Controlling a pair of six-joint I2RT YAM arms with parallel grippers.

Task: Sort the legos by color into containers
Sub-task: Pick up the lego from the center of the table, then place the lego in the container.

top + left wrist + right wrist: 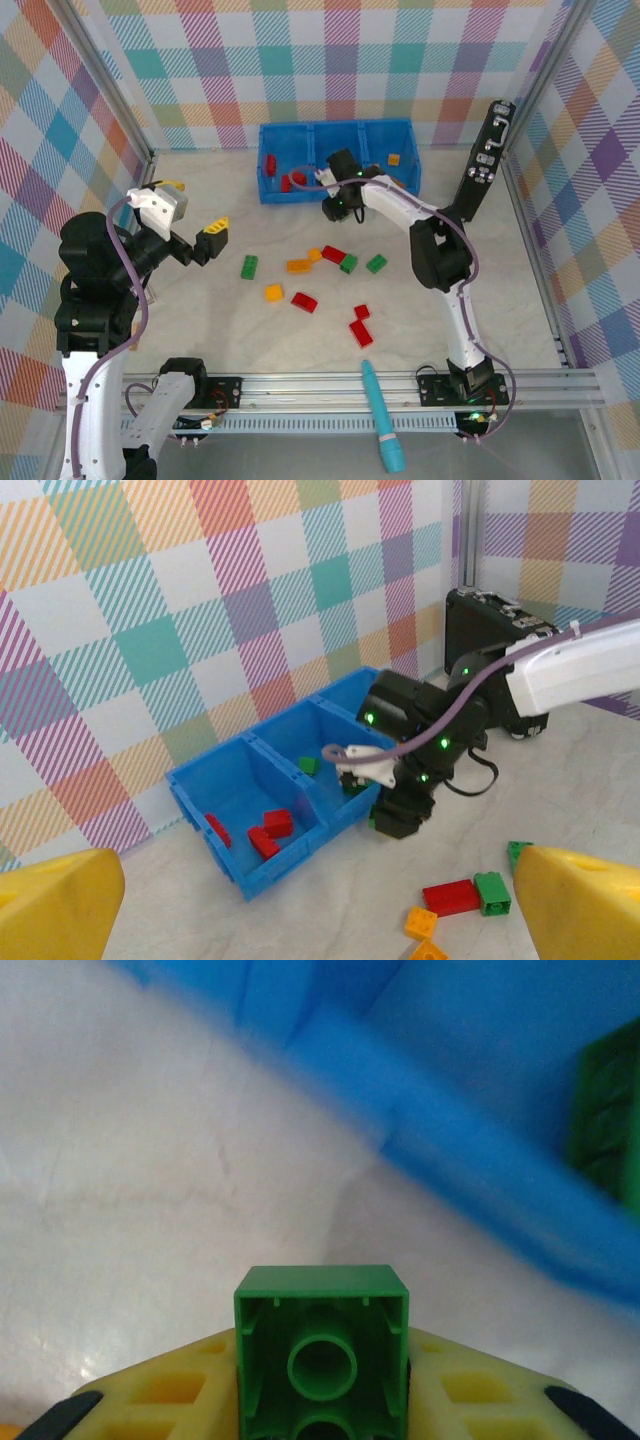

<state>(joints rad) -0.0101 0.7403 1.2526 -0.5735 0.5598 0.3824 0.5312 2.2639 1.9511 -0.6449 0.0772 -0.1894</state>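
In front of the blue plastic three-part bin (285, 860), right tool (322, 1390) clamps a small green plastic brick (322, 1325) to drop it inside, I'd guess; left tool (205, 242) sits wide open.

The held green brick (322, 1345), clamped in the right pincer (322, 1360), loses its lower part to the wrist view's bottom edge, as do the yellow fingers (170, 1400) flanking it; the blue bin (450, 1150) behind is a blur; a second green piece (610, 1120) is sliced off by the right edge; from above, that pincer's tips sit under its own dark wrist (345, 168), which also covers part of the bin's middle compartment (338, 138); in the left wrist view, the fingers (55, 905) of the left pincer (318, 890) are cropped at both bottom corners; one finger hides part of a half-covered green brick (517, 852) on the bench (250, 920); an orange brick (430, 950) is cut by the lower edge.
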